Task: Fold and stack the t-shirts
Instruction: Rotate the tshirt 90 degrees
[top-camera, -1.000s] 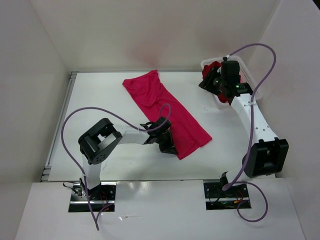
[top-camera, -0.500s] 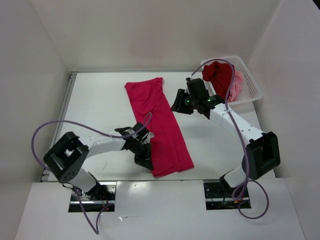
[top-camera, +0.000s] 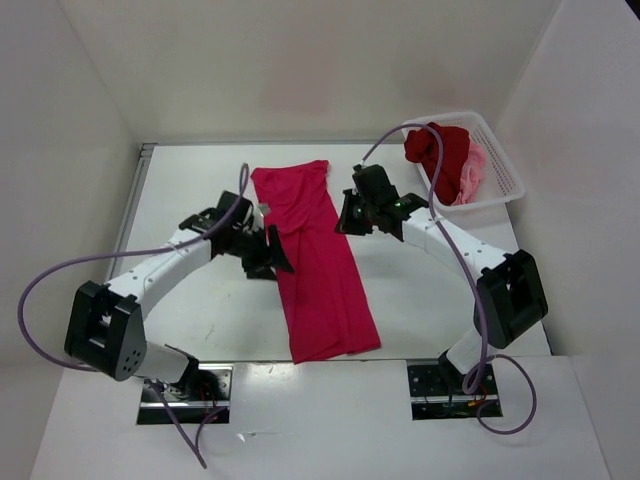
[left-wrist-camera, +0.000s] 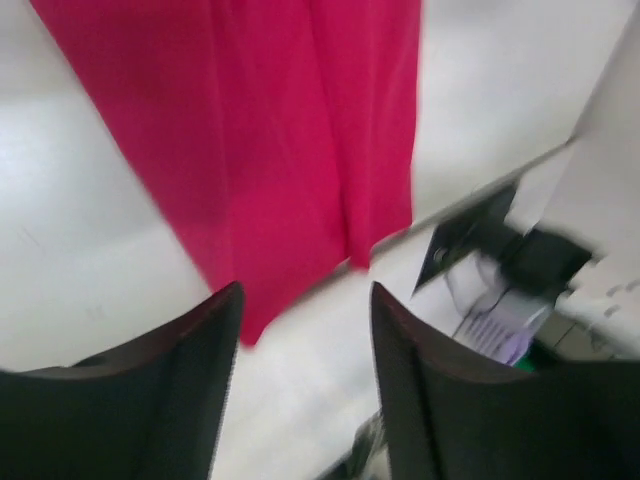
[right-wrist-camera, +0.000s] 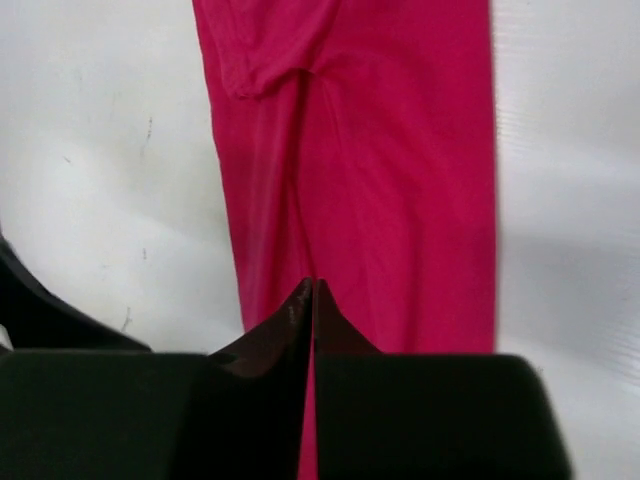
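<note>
The bright crimson-pink t-shirt (top-camera: 315, 270) lies flat on the white table as a long narrow strip running from the back toward the near edge. My left gripper (top-camera: 270, 257) sits at its left edge, open, with nothing between the jaws (left-wrist-camera: 305, 290); the shirt (left-wrist-camera: 270, 130) lies ahead of them. My right gripper (top-camera: 346, 217) is over the strip's right edge near the top, jaws shut tip to tip (right-wrist-camera: 314, 285) above the cloth (right-wrist-camera: 400, 180). Whether they pinch any fabric does not show. The dark red t-shirt (top-camera: 440, 148) and the light pink t-shirt (top-camera: 472, 172) lie bunched in the basket.
The white mesh basket (top-camera: 505, 182) stands at the back right corner against the right wall. Walls close the table on the left, back and right. Purple cables loop from both arms. The arm bases (top-camera: 185, 385) stand at the near edge.
My left gripper let go of the shirt, opened and moved up along its left edge. My right gripper came from the basket to the shirt and shut. The shirt now lies straighter.
</note>
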